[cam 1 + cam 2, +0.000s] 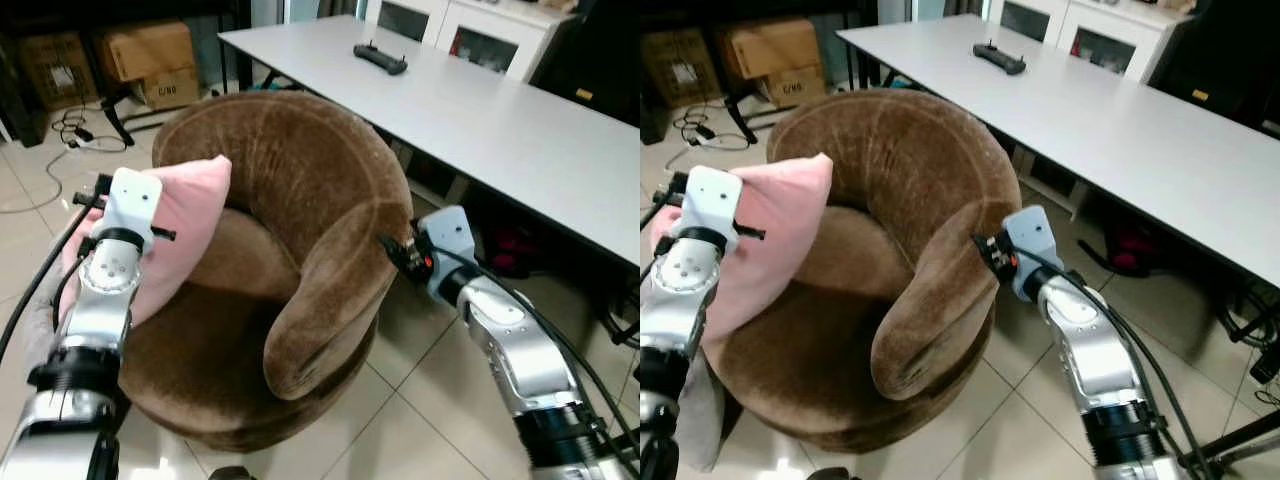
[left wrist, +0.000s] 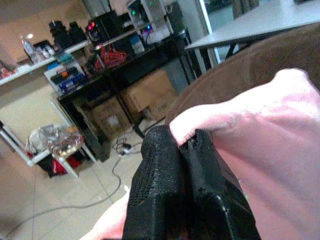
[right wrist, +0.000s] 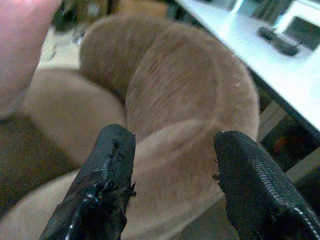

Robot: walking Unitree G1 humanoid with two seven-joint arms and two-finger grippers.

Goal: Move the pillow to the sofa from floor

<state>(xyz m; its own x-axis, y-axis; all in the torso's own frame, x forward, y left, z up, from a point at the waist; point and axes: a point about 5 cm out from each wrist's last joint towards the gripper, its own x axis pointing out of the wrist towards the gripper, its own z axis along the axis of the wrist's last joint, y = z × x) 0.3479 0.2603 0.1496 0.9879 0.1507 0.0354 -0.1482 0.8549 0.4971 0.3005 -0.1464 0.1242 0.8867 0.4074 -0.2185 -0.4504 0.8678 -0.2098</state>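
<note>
Holding: left claw (image 2: 187, 150) clamped on the pink pillow (image 1: 185, 225), at the sofa's (image 1: 300, 190) 9 o'clock rim. Right claw (image 3: 172, 155) wide, unloaded, at 3 o'clock. Advice: carry pillow fully over the seat before letting go.

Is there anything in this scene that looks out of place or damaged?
Nothing looks damaged. The pink pillow is pinched at one edge by the left gripper, hanging tilted over the brown sofa's left side, not yet on the seat. The right gripper is open beside the sofa's right arm.

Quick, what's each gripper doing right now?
Left gripper: shut on the pink pillow, over the brown sofa.
Right gripper: open, empty, beside the sofa's arm.
</note>
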